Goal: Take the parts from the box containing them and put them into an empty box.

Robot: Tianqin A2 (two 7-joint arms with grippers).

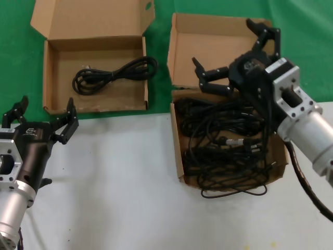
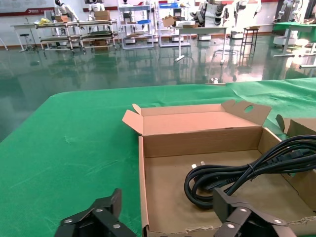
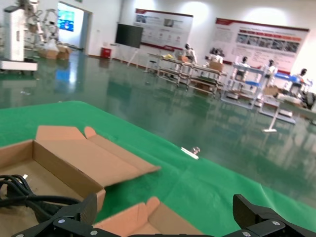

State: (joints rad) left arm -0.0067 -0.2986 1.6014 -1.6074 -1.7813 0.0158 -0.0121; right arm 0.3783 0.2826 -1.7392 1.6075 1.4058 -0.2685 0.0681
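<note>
The box containing the parts (image 1: 178, 156) stands on the right, lid lying open toward the back, full of tangled black power cords (image 1: 229, 140); one loop spills over its near edge. My right gripper (image 1: 222, 41) hovers open over that box's lid, holding nothing; its wrist view looks past the lid flap (image 3: 143, 212). The other box (image 1: 49, 78) at the back left holds one coiled cord (image 1: 112, 73), which the left wrist view shows too (image 2: 237, 173). My left gripper (image 1: 47, 101) is open just in front of this box's near wall (image 2: 140, 168), empty.
The right box straddles the line where the green cloth (image 1: 161, 31) meets the white tabletop (image 1: 114, 177). The left box's flat lid (image 1: 88, 18) lies open toward the back. The right arm's thick cable (image 1: 307, 187) hangs beside the full box.
</note>
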